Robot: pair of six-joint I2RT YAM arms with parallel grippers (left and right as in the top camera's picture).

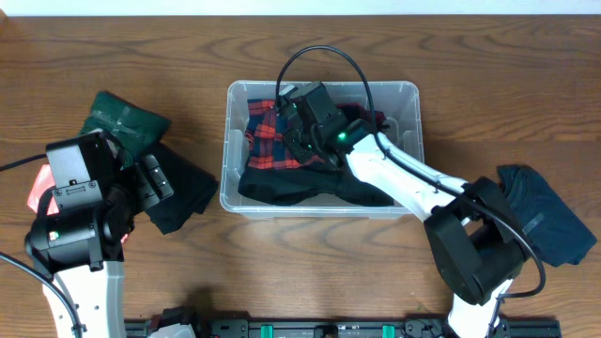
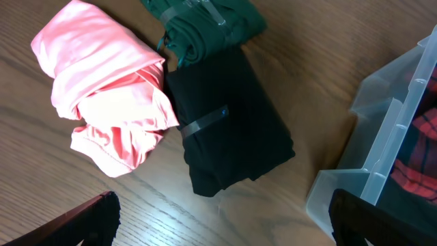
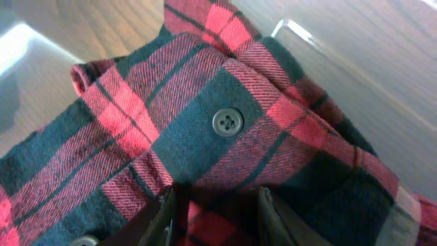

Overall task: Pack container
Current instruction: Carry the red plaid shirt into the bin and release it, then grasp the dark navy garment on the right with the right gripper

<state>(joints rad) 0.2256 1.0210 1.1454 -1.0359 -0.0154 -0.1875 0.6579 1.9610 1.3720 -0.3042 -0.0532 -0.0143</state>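
Note:
The clear plastic container (image 1: 414,141) stands at the table's middle; its corner shows in the left wrist view (image 2: 382,164). Inside lie a red-and-dark plaid shirt (image 1: 270,141) and a black garment (image 1: 310,192). My right gripper (image 1: 302,136) is down inside the container. In the right wrist view its fingers (image 3: 215,219) are part open around a fold of the plaid shirt (image 3: 205,130). My left gripper (image 1: 155,178) is open and empty above the clothes pile.
Left of the container lie a folded black garment (image 2: 232,123), a rolled green garment (image 2: 205,27) and a pink garment (image 2: 109,102). A dark navy garment (image 1: 549,221) lies at the right of the table.

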